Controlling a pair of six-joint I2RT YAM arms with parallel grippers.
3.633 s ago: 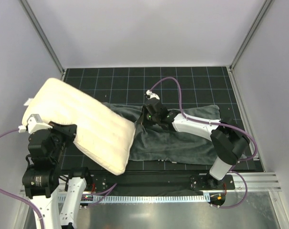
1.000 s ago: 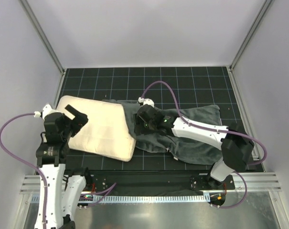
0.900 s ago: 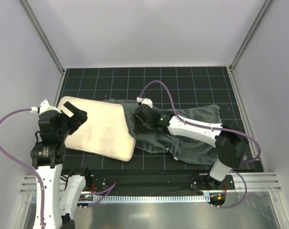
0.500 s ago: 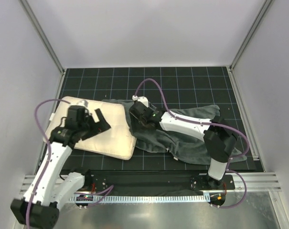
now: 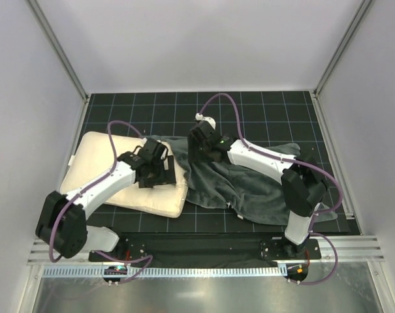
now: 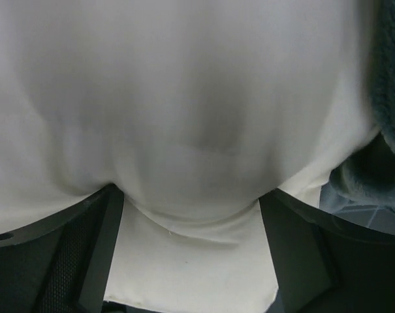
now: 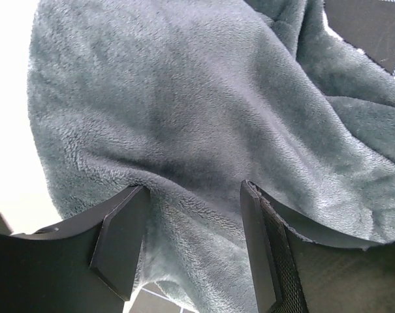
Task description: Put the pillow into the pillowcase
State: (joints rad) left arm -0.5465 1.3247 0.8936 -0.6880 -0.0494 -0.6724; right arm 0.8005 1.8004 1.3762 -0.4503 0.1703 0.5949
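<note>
The cream pillow (image 5: 109, 173) lies flat on the left of the mat. Its right end touches the dark grey plush pillowcase (image 5: 262, 186), which is spread out crumpled to the right. My left gripper (image 5: 163, 175) reaches across the pillow to that right end. In the left wrist view it (image 6: 190, 215) stands open astride the pillow (image 6: 184, 98), whose edge bulges between the fingers, beside a strip of pillowcase (image 6: 386, 78). My right gripper (image 5: 202, 149) sits on the pillowcase's upper left edge. It (image 7: 194, 208) is part open astride a raised fold of the plush pillowcase (image 7: 184, 98).
Everything rests on a black grid mat (image 5: 262, 111) enclosed by white walls at the left, back and right. An aluminium rail (image 5: 204, 249) with the arm bases runs along the near edge. Purple cables loop over both arms.
My left arm swung from the pillow's left end over to its right end, and its jaws widened. My right gripper opened and moved slightly toward the back.
</note>
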